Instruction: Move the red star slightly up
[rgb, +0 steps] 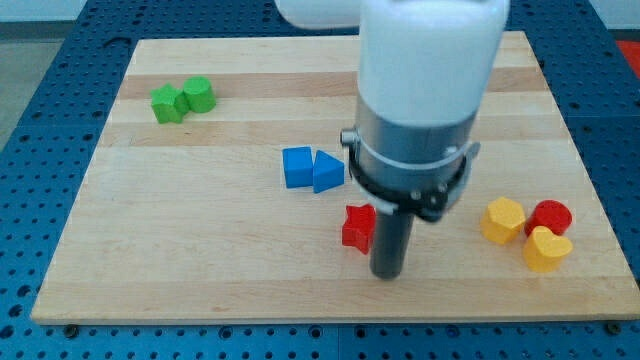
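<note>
The red star (357, 226) lies on the wooden board (200, 250), a little below the board's middle. My tip (387, 272) is at the lower end of the dark rod, just to the right of the star and slightly below it, touching or nearly touching its right side. The rod hides part of the star's right edge. The arm's white and grey body fills the view's top centre.
A blue cube (297, 167) and a blue triangle (326, 172) sit together just above the star. A green star (167, 103) and a green cylinder (199, 94) lie at top left. A yellow hexagon (503, 220), a red cylinder (550, 216) and a yellow heart (546, 250) cluster at right.
</note>
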